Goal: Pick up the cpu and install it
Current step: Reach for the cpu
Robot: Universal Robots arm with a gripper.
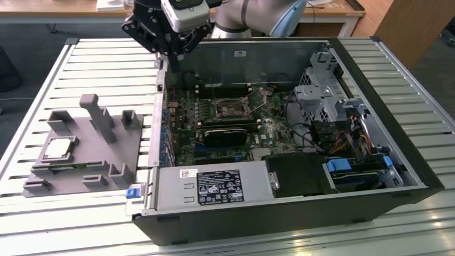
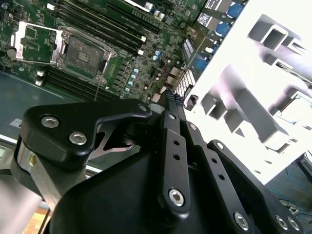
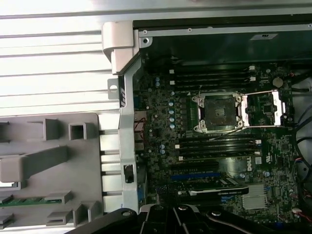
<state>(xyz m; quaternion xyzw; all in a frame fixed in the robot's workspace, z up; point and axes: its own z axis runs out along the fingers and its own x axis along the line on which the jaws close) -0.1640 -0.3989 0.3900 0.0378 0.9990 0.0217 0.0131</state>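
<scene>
On the tray point(image 1: 106, 152), cpu point(image 1: 59, 148) lies far from the seemingly closed pincer point(image 1: 172, 57).

Arm point(image 1: 259, 15): grey, comes in from beyond the far wall of the computer case point(image 1: 284, 221).
Wrist: black head, pointing down.
Gripper point(image 1: 172, 60): above the case's far corner, on the exterior view's left.
Fingers point(image 2: 170, 141): seemingly pressed together, nothing between them.
</scene>
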